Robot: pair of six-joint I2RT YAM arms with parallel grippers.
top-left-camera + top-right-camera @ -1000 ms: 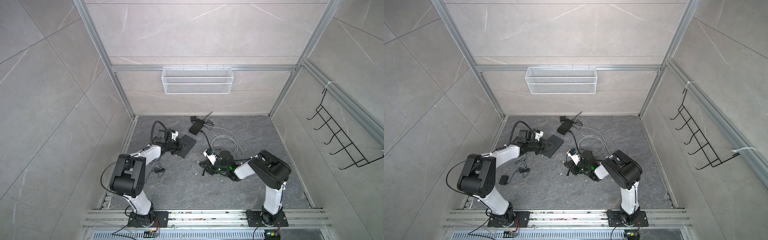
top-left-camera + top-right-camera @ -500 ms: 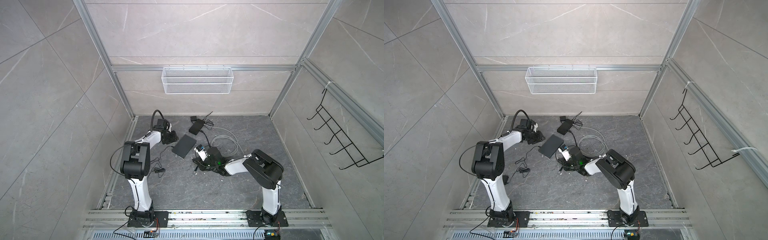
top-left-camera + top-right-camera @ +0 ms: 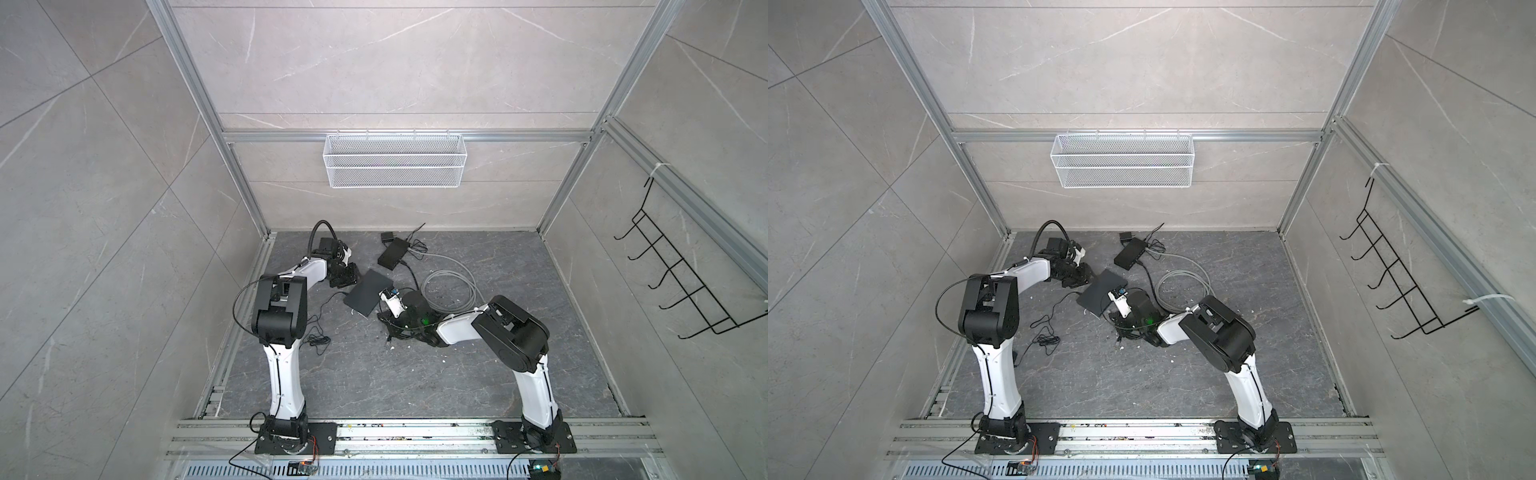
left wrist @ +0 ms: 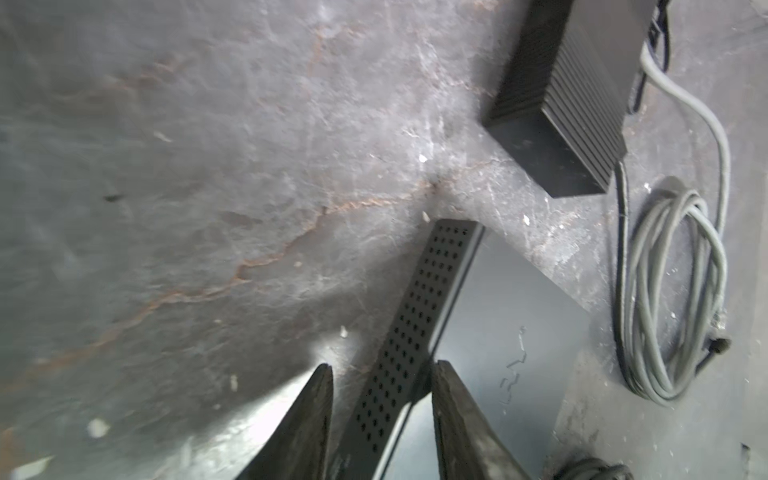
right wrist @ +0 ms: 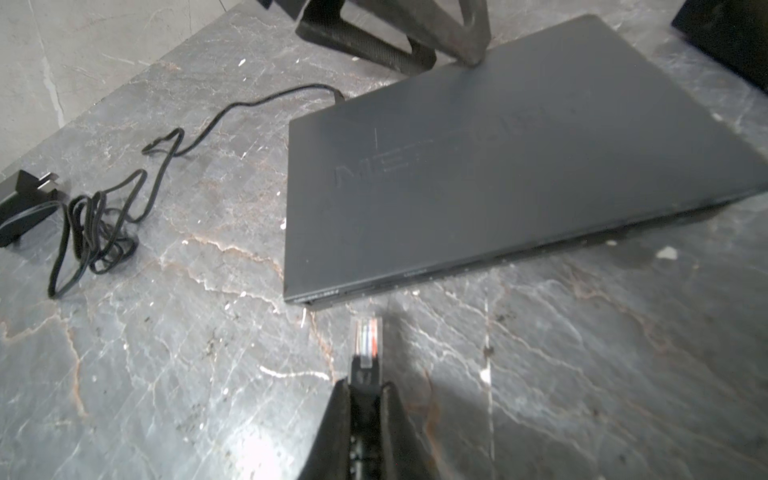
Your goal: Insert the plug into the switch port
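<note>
Where the plug is: one clear network plug (image 5: pixel 368 340) with coloured wires inside points at the front edge of the flat dark grey metal network switch (image 5: pixel 498 166), near one corner of that edge, just short of it and not touching.
Right gripper (image 5: pixel 365 390): one; its two fingers are pressed together on the dark part behind the plug and hold it low over the floor.
Switch: one; it lies flat on the dark grey stone floor (image 3: pixel 415 374), between the two arms in both top views. Its ports are too blurred to make out.
Left gripper (image 4: pixel 382 370): one; its two fingers stand apart, with the perforated side wall of the switch between them. A gap shows beside one finger, so it clamps nothing.
Arms: two, white and black, both bent low.
Grey cable (image 3: pixel 449 291): one round coil, lying beside the switch.
Small black ribbed box (image 3: pixel 392 253): one, behind the switch and apart from it.
Black power adapter (image 5: pixel 20 208): one, with one thin black cord (image 5: pixel 99 232), tangled on the floor.
White wire mesh basket (image 3: pixel 394 166): one, on the back wall.
</note>
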